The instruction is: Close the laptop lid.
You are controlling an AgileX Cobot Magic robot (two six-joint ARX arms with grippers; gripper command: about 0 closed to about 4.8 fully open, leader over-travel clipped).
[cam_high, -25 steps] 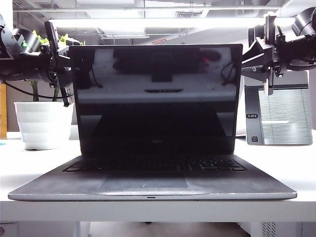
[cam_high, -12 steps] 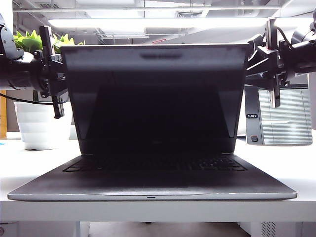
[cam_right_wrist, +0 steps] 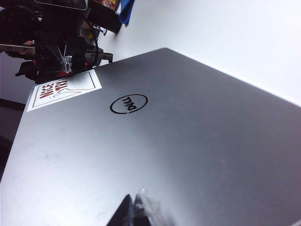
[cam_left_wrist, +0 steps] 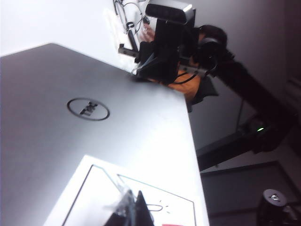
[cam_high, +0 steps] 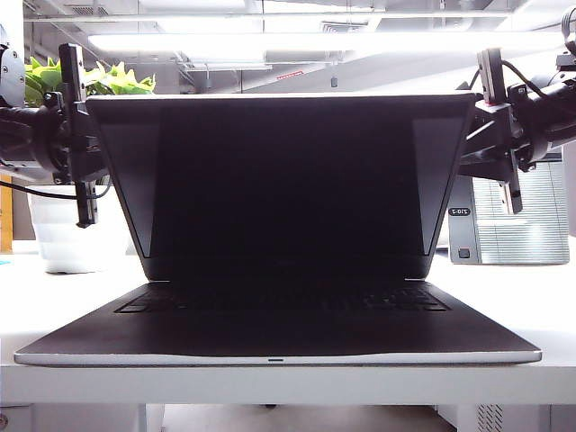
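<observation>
The laptop lid (cam_high: 283, 180) stands up from the keyboard base (cam_high: 270, 337), tipped forward over the keys, its black screen facing the exterior camera. My left gripper (cam_high: 79, 135) is behind the lid's upper left corner and my right gripper (cam_high: 499, 126) behind its upper right corner. In the left wrist view the left gripper (cam_left_wrist: 134, 200) is shut, its tips against the white sticker (cam_left_wrist: 108, 188) on the lid's silver outer face (cam_left_wrist: 47, 141). In the right wrist view the right gripper (cam_right_wrist: 134, 202) is shut, its tips on the silver face (cam_right_wrist: 197, 136) below the Dell logo (cam_right_wrist: 128, 103).
A white plant pot (cam_high: 58, 243) with green leaves (cam_high: 99, 79) stands at the back left. A grey-black ribbed device (cam_high: 517, 225) stands at the back right. The laptop base reaches almost to the table's front edge (cam_high: 270, 382).
The lid has tipped forward toward the keyboard, its top edge now nearer and wider in view. Both grippers have come forward with it and spread further apart in the picture.
</observation>
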